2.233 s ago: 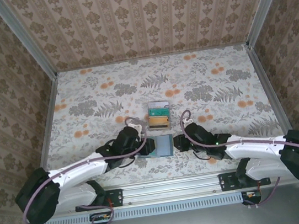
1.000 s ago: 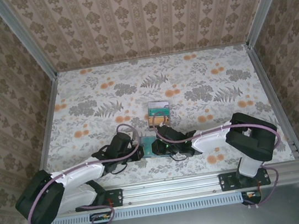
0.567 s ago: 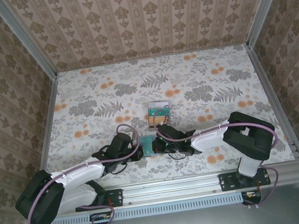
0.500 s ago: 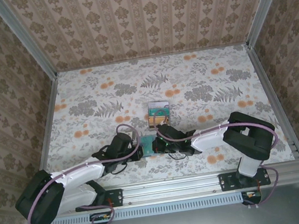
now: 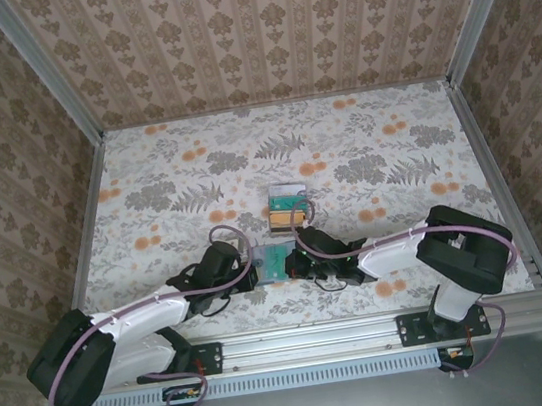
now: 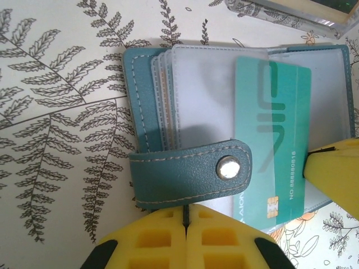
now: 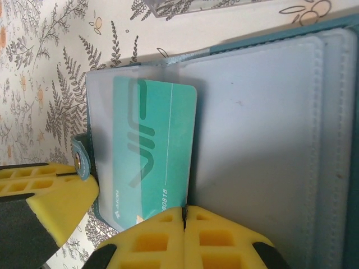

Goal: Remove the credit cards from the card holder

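With left gripper (image 6: 185,218) clamped on the strap (image 6: 179,174) of the holder (image 6: 137,101) just ahead and right gripper (image 7: 184,217) pinching the near edge of the card (image 6: 275,129), probably best pulled straight: thin, stiff, light, slippery.

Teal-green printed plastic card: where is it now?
Top view: card at table's near centre, half inside the open teal card holder, pinched by the right gripper.
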Available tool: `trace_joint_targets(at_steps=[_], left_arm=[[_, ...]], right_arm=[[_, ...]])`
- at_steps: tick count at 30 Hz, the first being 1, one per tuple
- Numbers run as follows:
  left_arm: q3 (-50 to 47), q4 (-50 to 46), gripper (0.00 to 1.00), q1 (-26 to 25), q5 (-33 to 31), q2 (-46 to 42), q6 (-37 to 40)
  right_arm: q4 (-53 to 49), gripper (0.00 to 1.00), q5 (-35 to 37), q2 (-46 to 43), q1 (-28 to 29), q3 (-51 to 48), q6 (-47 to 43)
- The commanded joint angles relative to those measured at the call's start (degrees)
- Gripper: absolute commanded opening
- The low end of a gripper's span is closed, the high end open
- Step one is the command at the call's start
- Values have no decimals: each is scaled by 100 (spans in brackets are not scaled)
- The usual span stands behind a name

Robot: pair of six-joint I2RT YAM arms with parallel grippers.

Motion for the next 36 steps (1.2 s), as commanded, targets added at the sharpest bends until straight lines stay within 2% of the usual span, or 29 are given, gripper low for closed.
trace_joint_targets(at_steps=[1, 2, 4, 11, 18, 25, 36], left_arm=[[10, -343, 4, -32, -112, 11, -38], [15, -350, 4, -34, -109, 13, -36], [23, -343, 4, -41, -93, 22, -18], [41, -341, 4, -52, -58, 66, 25], [37, -325, 4, -61, -49, 66, 28], [32, -376, 4, -61, -77, 22, 28], [46, -450, 3, -62, -93, -13, 35]], right_arm=[[-156, 3, 80, -95, -36, -100, -33], [-156, 10, 70, -84, -34, -74, -63], [-78, 17, 32, -28, -36, -29, -113], [30, 22, -34, 229, -35, 196, -244], [176, 21, -20, 372, -67, 236, -240], [220, 5, -11, 307, -165, 51, -146], [-19, 5, 18, -400, -364, -551, -254]])
